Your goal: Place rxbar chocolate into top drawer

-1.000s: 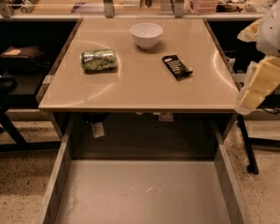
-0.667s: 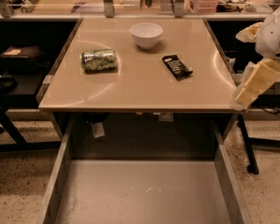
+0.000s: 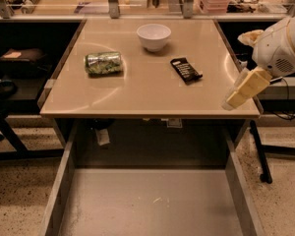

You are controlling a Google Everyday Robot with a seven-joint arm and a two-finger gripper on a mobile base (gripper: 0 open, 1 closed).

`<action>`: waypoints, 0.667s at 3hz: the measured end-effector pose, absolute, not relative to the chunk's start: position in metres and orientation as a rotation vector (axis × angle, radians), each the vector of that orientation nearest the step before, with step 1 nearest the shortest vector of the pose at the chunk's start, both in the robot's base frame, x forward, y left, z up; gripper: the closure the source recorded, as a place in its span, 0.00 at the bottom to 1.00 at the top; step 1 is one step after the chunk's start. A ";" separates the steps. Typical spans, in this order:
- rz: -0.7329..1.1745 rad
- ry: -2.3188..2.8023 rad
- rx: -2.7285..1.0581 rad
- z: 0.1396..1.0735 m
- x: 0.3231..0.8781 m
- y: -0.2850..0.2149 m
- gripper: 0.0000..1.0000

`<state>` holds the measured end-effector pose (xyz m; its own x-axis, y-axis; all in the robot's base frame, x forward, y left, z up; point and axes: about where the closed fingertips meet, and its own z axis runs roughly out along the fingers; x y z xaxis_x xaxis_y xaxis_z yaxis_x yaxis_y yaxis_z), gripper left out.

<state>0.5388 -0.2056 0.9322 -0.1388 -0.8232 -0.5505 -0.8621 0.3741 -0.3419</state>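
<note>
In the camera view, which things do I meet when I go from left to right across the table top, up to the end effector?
green drink can → white bowl → rxbar chocolate → end effector, at the right edge of the table.

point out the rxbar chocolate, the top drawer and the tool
rxbar chocolate (image 3: pixel 186 69): camera view, wrapper middle
top drawer (image 3: pixel 152 203): camera view, bare bottom
tool (image 3: pixel 234 100): camera view, its tip, at right edge of the table (image 3: pixel 137 95)

One bar, can, bowl; gripper, apparently, right.
</note>
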 end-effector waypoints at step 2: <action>0.120 1.984 -1.425 0.913 0.547 -0.197 0.00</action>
